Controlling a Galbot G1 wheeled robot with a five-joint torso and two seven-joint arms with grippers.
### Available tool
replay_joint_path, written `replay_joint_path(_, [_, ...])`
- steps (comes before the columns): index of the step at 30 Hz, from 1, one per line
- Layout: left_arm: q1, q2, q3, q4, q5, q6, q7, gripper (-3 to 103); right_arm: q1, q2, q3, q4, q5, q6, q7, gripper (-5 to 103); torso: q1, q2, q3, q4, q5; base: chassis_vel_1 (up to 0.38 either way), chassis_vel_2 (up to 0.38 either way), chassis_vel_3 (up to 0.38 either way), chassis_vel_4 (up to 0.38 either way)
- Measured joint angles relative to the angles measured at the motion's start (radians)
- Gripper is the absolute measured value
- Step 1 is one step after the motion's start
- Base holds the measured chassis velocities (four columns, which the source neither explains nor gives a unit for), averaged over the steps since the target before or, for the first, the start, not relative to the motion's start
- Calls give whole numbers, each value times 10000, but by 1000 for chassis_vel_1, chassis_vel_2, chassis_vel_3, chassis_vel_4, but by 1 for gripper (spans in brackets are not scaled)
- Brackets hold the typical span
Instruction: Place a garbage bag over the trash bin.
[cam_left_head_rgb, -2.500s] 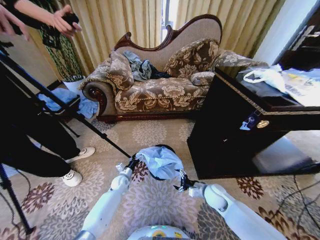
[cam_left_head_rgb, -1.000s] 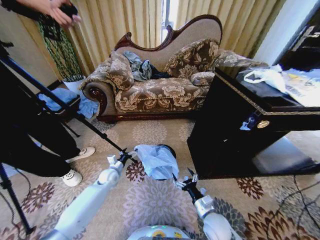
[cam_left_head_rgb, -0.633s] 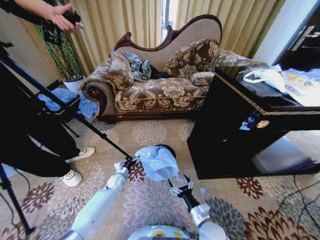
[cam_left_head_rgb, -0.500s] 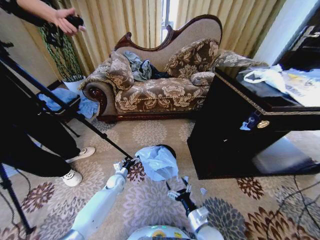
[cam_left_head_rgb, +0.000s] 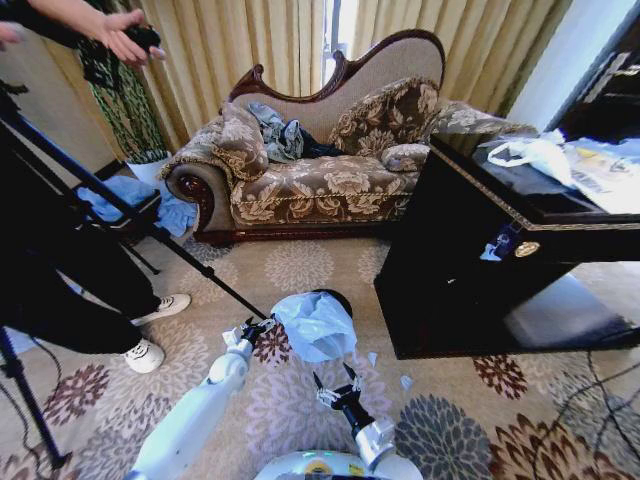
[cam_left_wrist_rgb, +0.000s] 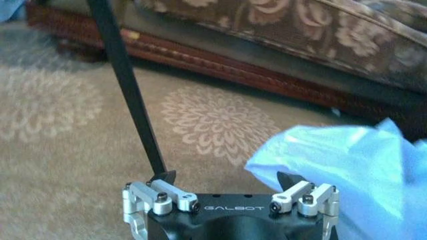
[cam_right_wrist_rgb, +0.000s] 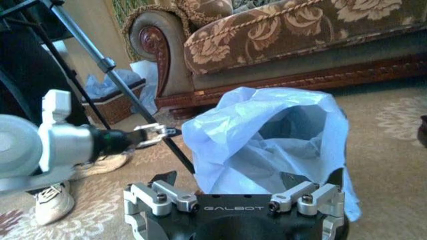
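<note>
The pale blue garbage bag (cam_left_head_rgb: 318, 325) lies crumpled over the small black trash bin, of which a strip of rim (cam_left_head_rgb: 336, 294) shows behind it. In the right wrist view the garbage bag (cam_right_wrist_rgb: 267, 132) stands puffed up with its mouth open. My left gripper (cam_left_head_rgb: 256, 329) hovers at the bag's left edge, open, nothing between its fingers; in the left wrist view the left gripper (cam_left_wrist_rgb: 227, 177) has the garbage bag (cam_left_wrist_rgb: 350, 165) just beside one finger. My right gripper (cam_left_head_rgb: 335, 386) is open and empty over the carpet, a short way in front of the bag.
A black tripod leg (cam_left_head_rgb: 170, 245) slants down to the carpet beside my left gripper. A dark cabinet (cam_left_head_rgb: 480, 270) stands close on the bag's right, a patterned sofa (cam_left_head_rgb: 320, 170) behind. A person's shoes (cam_left_head_rgb: 150, 350) are at the left. Small white scraps (cam_left_head_rgb: 372, 358) lie on the carpet.
My right gripper has drawn back toward me and to the left. The left gripper has stayed near the bag's left edge.
</note>
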Motion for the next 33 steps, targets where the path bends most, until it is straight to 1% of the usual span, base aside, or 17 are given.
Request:
replay_joint_path(1, [157, 173, 12, -143, 323, -82, 103, 100, 70, 60, -32, -71, 10, 14, -9, 100, 0, 0, 0, 1, -1, 0, 0, 0, 0])
replay_joint_path(2, [157, 173, 12, -143, 323, -82, 103, 100, 70, 60, -32, -71, 10, 14, -9, 100, 0, 0, 0, 1, -1, 0, 0, 0, 0])
replay_joint_path(3, [405, 443, 51, -329, 973, -271, 266, 100, 140, 116, -48, -142, 17, 24, -18, 100, 0, 0, 0, 2, -2, 0, 0, 0, 0])
replay_joint_path(5, [677, 775, 107, -596, 1827, -514, 454, 100, 168, 137, -43, -173, 17, 36, -29, 100, 0, 0, 0, 1, -1, 0, 0, 0, 0])
replay_joint_path(7, [882, 1134, 174, -811, 2907, -902, 707, 100, 144, 146, 8, -177, 11, 52, -34, 100, 0, 0, 0, 1, -2, 0, 0, 0, 0])
replay_joint_path(8, [882, 1134, 174, -811, 2907, -902, 707, 100, 144, 146, 8, -177, 11, 52, -34, 100, 0, 0, 0, 1, -2, 0, 0, 0, 0])
replay_joint_path(10, [903, 1492, 320, -982, 3913, -1263, 904, 100, 77, 163, 88, -179, -13, 105, -52, 100, 0, -1, 0, 1, -1, 0, 0, 0, 0])
replay_joint_path(11, [903, 1492, 320, -982, 3913, -1263, 904, 100, 77, 163, 88, -179, -13, 105, -52, 100, 0, -1, 0, 1, -1, 0, 0, 0, 0])
replay_joint_path(13, [756, 1804, 502, -1130, 4686, -1573, 1085, 100, -16, 182, 185, -177, -42, 150, -93, 100, 0, -2, 0, 0, -3, 0, 0, 0, 0])
replay_joint_path(15, [513, 2175, 699, -1333, 5179, -1764, 1280, 100, -120, 234, 310, -183, -84, 221, -142, 100, 0, -1, 0, -3, -1, 0, 0, 0, 0])
replay_joint_path(16, [513, 2175, 699, -1333, 5179, -1764, 1280, 100, -120, 234, 310, -183, -84, 221, -142, 100, 0, -1, 0, -3, -1, 0, 0, 0, 0])
replay_joint_path(19, [267, 2512, 877, -1436, 5543, -1900, 1451, 100, -195, 293, 420, -217, -120, 283, -190, 100, 0, -1, 0, -2, -1, 0, 0, 0, 0])
replay_joint_path(22, [-262, 2981, 1310, -1411, 6076, -2173, 1802, 100, -306, 415, 603, -251, -150, 373, -230, 100, 0, -2, 0, -2, -1, 0, 0, 0, 0])
replay_joint_path(26, [-487, 3076, 1503, -1300, 6311, -2282, 1950, 100, -370, 456, 700, -256, -161, 421, -258, 100, 0, -1, 0, 0, 0, 0, 0, 0, 0])
replay_joint_path(28, [-797, 3170, 1812, -1105, 6587, -2493, 2153, 102, -467, 505, 854, -265, -163, 476, -310, 100, 0, -1, 0, -1, -2, 0, 0, 0, 0])
replay_joint_path(31, [-1103, 3221, 2137, -943, 6734, -2640, 2265, 100, -503, 520, 934, -295, -164, 528, -339, 100, 0, -1, 0, 1, 1, 0, 0, 0, 0])
replay_joint_path(33, [-1501, 3174, 2499, -638, 6941, -2879, 2373, 98, -537, 543, 1000, -319, -165, 564, -354, 100, 0, -2, 0, 0, 0, 0, 0, 0, 0])
